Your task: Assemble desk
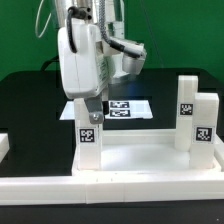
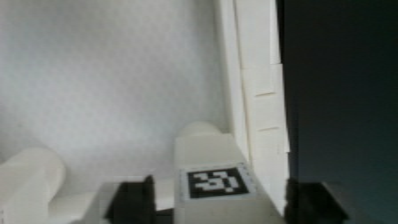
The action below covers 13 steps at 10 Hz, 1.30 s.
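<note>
Exterior view is showing the black table [image 1: 25, 95] stretching open toward that view's left, while the long white border bars [image 1: 150, 182] are closing off the near edge and the right side. The tabletop [image 1: 140, 155] is lying flat inside that corner, just beside the bars, with bare white surface running across its middle.

Four legs are standing upright on the tabletop. Two tagged legs [image 1: 196, 122] are rising close together at the exterior view's right, well apart from the arm. A third leg [image 1: 89, 138] is standing at the tabletop's left end, directly beneath the gripper [image 1: 92, 112], whose fingers are coming down around its top.

Wrist view is looking down onto that same leg [image 2: 215, 170], its square tag facing the camera, with the two dark fingers [image 2: 132, 203] sitting on either side of it and seemingly clamping it, though actual contact is hard to confirm. Beside the leg, the tabletop rim [image 2: 260, 90] is running as a pale ridge against the dark table.

Behind the arm, the marker board [image 1: 128, 108] is lying flat on the table, partly hidden by the gripper body.
</note>
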{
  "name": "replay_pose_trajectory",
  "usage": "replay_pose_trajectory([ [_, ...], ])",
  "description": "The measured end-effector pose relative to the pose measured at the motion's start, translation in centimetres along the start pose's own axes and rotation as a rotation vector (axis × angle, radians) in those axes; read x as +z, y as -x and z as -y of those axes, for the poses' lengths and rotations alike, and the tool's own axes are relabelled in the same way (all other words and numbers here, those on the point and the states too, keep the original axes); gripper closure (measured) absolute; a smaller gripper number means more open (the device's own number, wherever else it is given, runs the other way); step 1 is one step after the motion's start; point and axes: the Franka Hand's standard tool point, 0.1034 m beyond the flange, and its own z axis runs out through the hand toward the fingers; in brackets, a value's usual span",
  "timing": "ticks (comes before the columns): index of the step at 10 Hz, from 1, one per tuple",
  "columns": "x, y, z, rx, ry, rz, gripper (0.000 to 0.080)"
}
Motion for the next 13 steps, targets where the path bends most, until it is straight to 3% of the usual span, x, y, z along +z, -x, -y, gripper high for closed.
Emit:
replay_pose_trajectory([
  [1,0.01,0.01,0.0,-0.009,0.0,0.0,0.0316],
  [2,-0.03,-0.06,0.0,-0.066,0.001,-0.001,0.0316],
  [3,-0.27,-0.35,0.08,-0.222,0.01,0.002,0.0188],
  [4,-0.54,-0.3,0.04,-0.424,0.046,0.008,0.0161],
  [6,-0.61,0.02,-0.31,-0.713,0.056,0.016,0.0152],
  [10,-0.48,-0.24,-0.35,-0.978,0.06,0.02,0.0151],
  [12,-0.72,-0.62,0.13,-1.367,0.099,-0.014,0.0151],
  [13,-0.72,-0.64,0.31,-1.492,0.101,-0.012,0.0151],
])
